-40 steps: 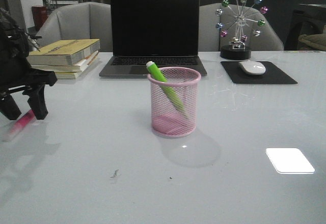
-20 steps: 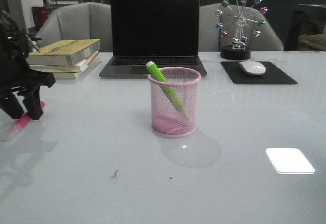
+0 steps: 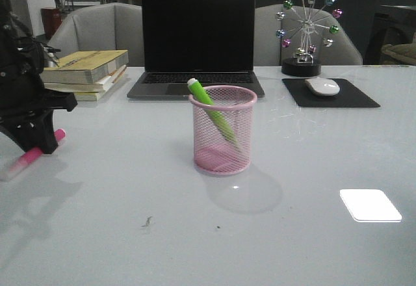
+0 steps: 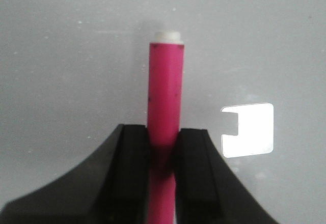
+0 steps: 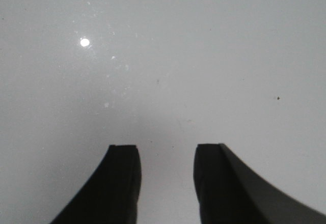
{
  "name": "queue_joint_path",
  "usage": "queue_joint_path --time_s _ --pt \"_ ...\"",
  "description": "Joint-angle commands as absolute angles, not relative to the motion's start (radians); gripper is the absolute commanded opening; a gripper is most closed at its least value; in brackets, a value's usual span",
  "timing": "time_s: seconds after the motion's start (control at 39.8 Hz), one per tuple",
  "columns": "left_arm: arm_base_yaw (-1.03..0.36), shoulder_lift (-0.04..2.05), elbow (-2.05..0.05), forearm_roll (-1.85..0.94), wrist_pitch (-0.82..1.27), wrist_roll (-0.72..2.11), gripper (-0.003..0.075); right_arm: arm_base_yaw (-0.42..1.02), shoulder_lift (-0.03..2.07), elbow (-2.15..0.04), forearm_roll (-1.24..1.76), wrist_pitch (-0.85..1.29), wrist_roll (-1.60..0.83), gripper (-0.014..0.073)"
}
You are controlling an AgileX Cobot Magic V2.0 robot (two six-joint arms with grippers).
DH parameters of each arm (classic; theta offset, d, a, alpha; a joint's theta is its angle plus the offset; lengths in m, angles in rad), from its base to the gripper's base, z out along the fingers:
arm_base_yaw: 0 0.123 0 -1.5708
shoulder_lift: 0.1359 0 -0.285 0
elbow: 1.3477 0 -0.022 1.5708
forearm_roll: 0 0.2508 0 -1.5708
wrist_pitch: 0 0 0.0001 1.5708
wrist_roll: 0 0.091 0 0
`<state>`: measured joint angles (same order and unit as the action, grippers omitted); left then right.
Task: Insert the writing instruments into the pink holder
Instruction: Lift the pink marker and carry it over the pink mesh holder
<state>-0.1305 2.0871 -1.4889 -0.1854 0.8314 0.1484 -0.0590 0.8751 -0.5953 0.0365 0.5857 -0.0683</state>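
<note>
Now that the left gripper (image 4: 162, 170) has closed on the pink marker (image 3: 39, 149) at the table's left edge (green marker (image 3: 211, 114) already sits in the pink holder (image 3: 221, 130)), I lift next; right gripper (image 5: 165, 178) hangs parted, empty.

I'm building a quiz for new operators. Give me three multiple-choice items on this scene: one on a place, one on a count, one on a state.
1. Where is the green marker?
A. On the books
B. In the pink holder
C. On the mouse pad

2. How many markers are inside the holder?
A. One
B. Two
C. None

3. What is the left gripper doing?
A. Open over bare table
B. Shut on the pink marker
C. Holding the holder's rim

Answers: 1 B, the marker leans out over the mesh rim. 2 A, only the green one shows through the mesh. 3 B, both fingers press the pink barrel in the left wrist view.
</note>
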Motion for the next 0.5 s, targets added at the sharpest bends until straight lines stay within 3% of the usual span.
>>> queue_joint_path --time_s 0.0,0.48 --pt "-0.16 2.011 -1.517 -0.214 0.807 0.151 0.0092 -0.064 0.862 -0.621 0.029 0.536 -0.077 0.0388" --pt "-0.337 1.725 -1.517 -0.284 0.458 0.151 0.0092 -0.064 0.862 -0.621 0.029 0.536 -0.077 0.0388"
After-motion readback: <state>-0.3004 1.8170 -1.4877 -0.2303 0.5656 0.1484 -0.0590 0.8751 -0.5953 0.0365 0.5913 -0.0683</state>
